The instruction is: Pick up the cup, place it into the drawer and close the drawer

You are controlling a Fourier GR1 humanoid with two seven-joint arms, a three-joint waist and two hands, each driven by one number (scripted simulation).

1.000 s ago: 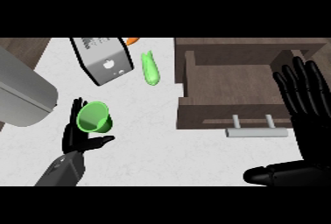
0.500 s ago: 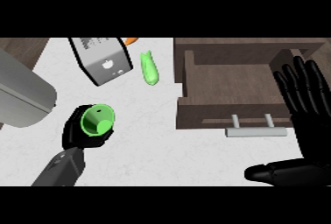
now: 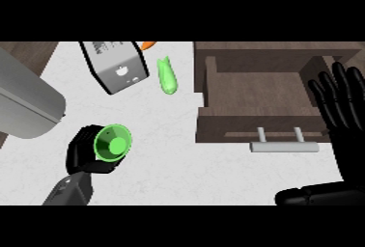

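The left hand [image 3: 89,157] is curling round the green cup [image 3: 113,143], holding it near the counter's [image 3: 178,173] left edge with the cup's mouth tipped up toward the head view. Whether the cup is clear of the counter or touching it cannot be told from here. The right hand [image 3: 342,108] is resting flat-fingered at the counter's right edge, beside the drawer [image 3: 260,94], holding nothing.

The drawer is standing pulled out at the counter's upper right, its inside bare, its front panel and pale handle [image 3: 284,145] facing the near edge. The cup is well apart from it, to the left.

Risks, as judged:
- The carry is crossing most of the counter. The cup is sitting tilted in the hand, so it may slip on the way.
- The drawer's left wall and front panel are lying between cup and cavity; a low carry may be clipping the rim.
- A silver appliance [image 3: 114,65] and a green vegetable [image 3: 167,76] are lying toward the far edge, off the direct path; a high arc may be nudging them.
- The right hand is sitting just beside the drawer's right wall, possibly crowding the drop.
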